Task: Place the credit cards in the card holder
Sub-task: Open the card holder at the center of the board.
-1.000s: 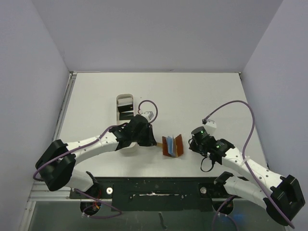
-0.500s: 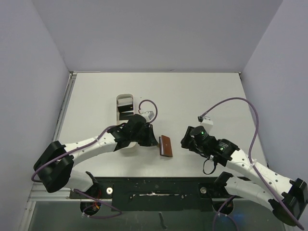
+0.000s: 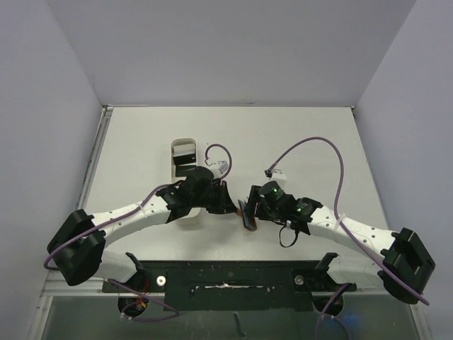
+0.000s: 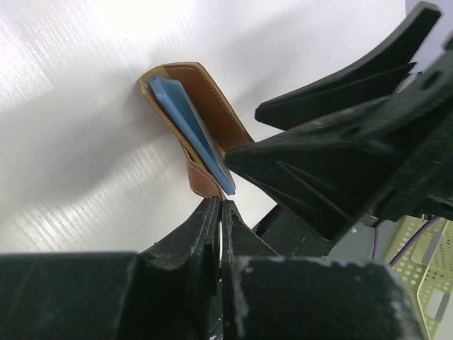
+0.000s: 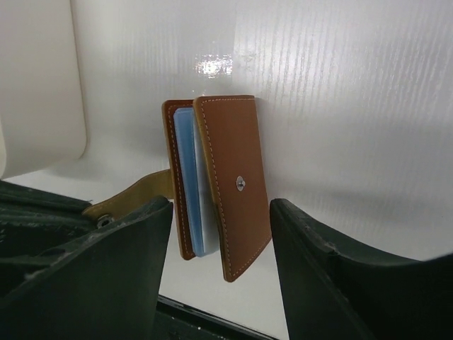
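Since the left hand (image 4: 218,207) is what has hold of anything here, starting with that one: its two fingers are squeezed right together on the closure tab (image 5: 134,200) of the card holder (image 5: 230,177), so the little brown strap runs from the wallet straight into that pinch; the card holder itself is held up in the air above the white worktop (image 3: 297,142), near the front and between the two arms, covers parted a bit so the pale blue-grey pockets show between the brown leather; there's a small metal snap stud (image 5: 239,183) on the outer cover facing the right wrist camera; the right hand (image 5: 221,205) is spread wide, one finger on each side of the wallet, and it's gripping nothing; can't really tell if either finger is brushing the leather, looks like there's a gap on both sides; off to the left and further back is a long white tray (image 3: 173,159), partly hidden under the left arm, with the credit cards (image 3: 186,165) lying in it, dark ones plus something pale at the far end; too small in the top view to count them.
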You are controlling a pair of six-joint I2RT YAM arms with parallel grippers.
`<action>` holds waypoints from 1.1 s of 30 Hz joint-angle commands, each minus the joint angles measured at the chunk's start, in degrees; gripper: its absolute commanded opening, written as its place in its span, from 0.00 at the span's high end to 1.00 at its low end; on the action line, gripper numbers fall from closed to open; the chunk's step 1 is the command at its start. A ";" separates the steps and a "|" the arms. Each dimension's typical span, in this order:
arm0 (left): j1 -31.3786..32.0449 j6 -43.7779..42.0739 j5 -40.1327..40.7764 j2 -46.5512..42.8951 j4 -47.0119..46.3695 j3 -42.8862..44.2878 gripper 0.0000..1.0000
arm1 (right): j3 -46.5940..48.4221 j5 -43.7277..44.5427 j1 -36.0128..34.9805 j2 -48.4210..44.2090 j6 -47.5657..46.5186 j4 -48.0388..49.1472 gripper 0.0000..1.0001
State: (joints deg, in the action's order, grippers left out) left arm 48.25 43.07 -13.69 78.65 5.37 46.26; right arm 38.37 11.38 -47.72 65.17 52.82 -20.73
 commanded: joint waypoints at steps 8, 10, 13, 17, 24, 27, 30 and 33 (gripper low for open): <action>-0.65 -0.61 2.08 -0.38 -1.53 1.36 1.00 | -0.40 5.76 -0.35 1.74 -0.95 -1.34 0.84; -0.78 -0.41 3.13 -0.15 0.00 1.61 1.00 | -2.06 6.01 -0.32 0.25 -1.01 -0.68 0.91; -0.79 0.80 3.20 -0.59 -1.14 0.54 0.92 | -4.77 5.30 -0.35 -2.04 -0.73 1.50 0.96; -0.79 1.66 1.93 -0.63 -4.30 -0.84 0.73 | -8.21 4.45 -0.34 -4.89 0.87 3.39 0.98; -0.79 0.27 1.31 2.13 -6.18 -0.21 0.48 | -11.45 4.79 -0.22 -8.83 2.03 3.91 0.99; -0.79 -0.43 0.04 4.32 -6.90 0.76 0.45 | -11.56 4.86 -0.26 -9.28 1.90 3.76 0.99; -0.79 -0.49 -1.68 6.20 -8.06 1.78 0.43 | -11.49 4.77 -0.34 -9.34 1.53 3.93 0.99; -0.70 -0.50 -2.34 7.70 -8.43 2.62 0.42 | -11.39 4.62 -0.35 -9.58 1.26 3.93 0.99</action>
State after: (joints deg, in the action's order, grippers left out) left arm 47.64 43.75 -13.78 85.30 1.45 45.08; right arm 26.87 14.98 -47.72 56.75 54.39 -18.90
